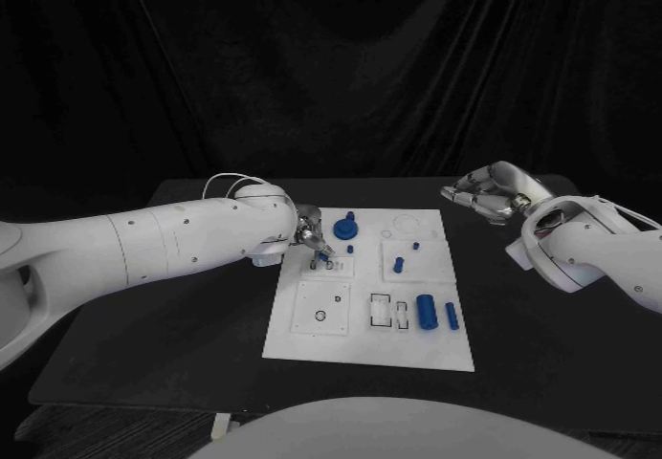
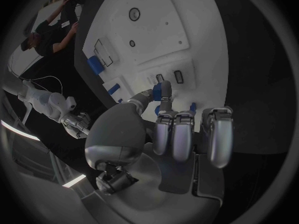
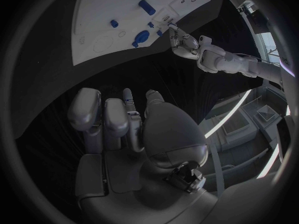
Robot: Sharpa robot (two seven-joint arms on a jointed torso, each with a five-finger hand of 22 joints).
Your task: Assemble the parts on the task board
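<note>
1. Board (image 1: 370,325) is lying mid-table, carrying blue parts (image 1: 427,312).
2. I'm seeing my left hand (image 1: 306,235) pinching a blue part (image 2: 162,90) over the board.
3. My right hand (image 1: 486,198) is hovering beside the board, fingers curled in, holding nothing.

Matt white task board (image 1: 311,344), smooth blue plastic-looking parts (image 1: 427,313), matt black table (image 1: 165,325), glossy white arm shells (image 1: 152,244), brushed silver metallic-looking left hand (image 2: 187,134), black cloth backdrop (image 1: 331,86)

left hand (image 1: 306,239) hiding small part, board slots unclear
</note>
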